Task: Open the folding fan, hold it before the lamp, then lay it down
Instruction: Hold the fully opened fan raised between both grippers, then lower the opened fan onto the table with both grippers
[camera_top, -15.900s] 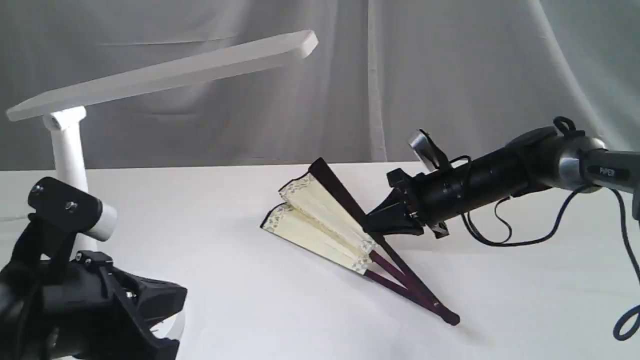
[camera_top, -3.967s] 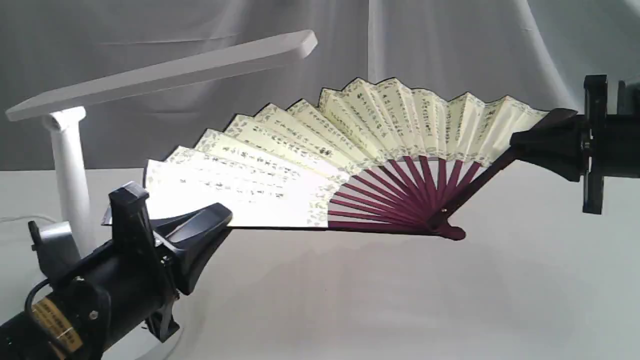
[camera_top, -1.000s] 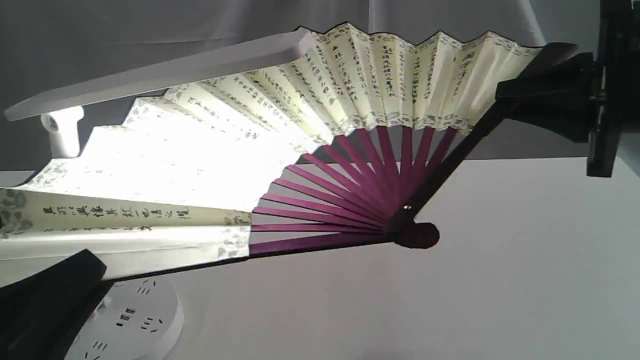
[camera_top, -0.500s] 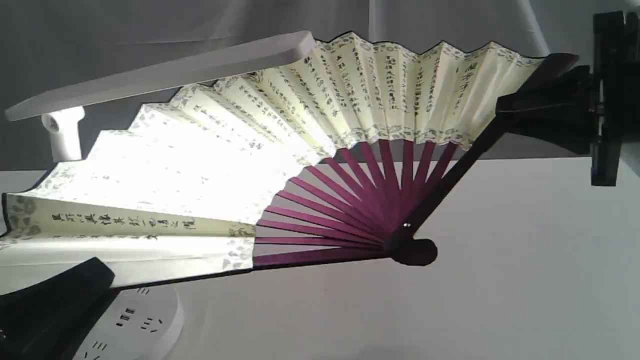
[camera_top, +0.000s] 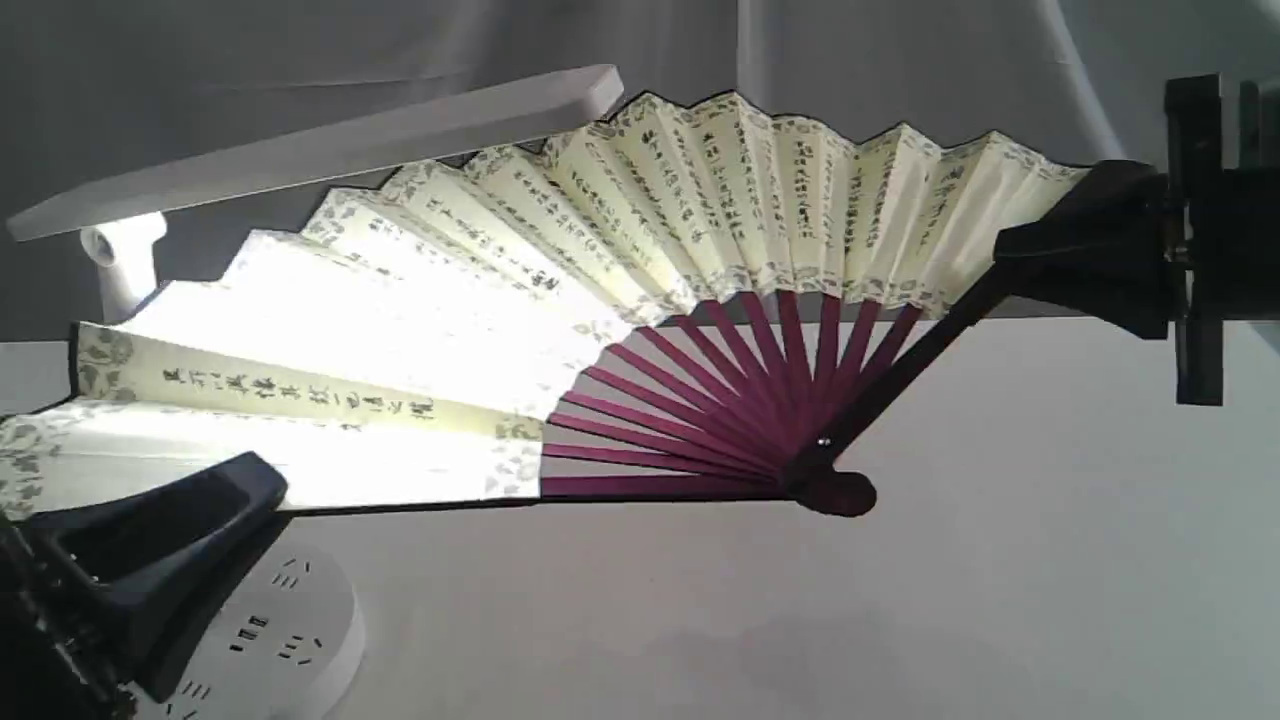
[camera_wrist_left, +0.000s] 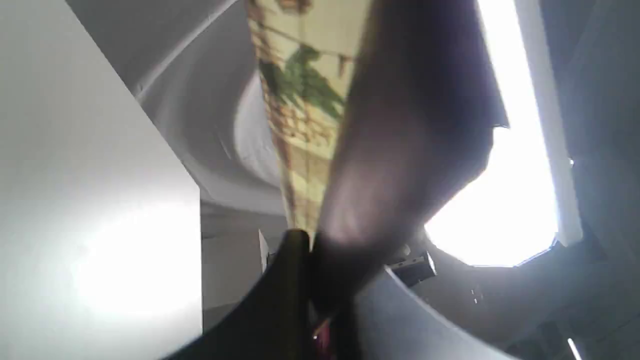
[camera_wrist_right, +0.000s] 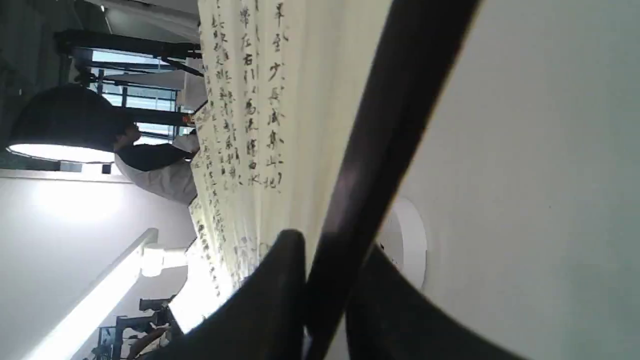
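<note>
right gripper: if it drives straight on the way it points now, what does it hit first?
The right gripper is shut on the outer guard of the folding fan and points into its spread leaf, so the fan comes first; pushing on would likely buckle the pleats. The lamp head lies further along, depth unclear.

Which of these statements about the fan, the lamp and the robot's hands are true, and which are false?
The folding fan is spread open. True.
The fan lies flat on the table. False: it is held up clear of the table.
The right hand is shut on one dark guard. True.
The left hand is open, away from the fan. False: it is shut on the other guard.
The lamp is off. False: it is lit and glares on the pleats.
</note>
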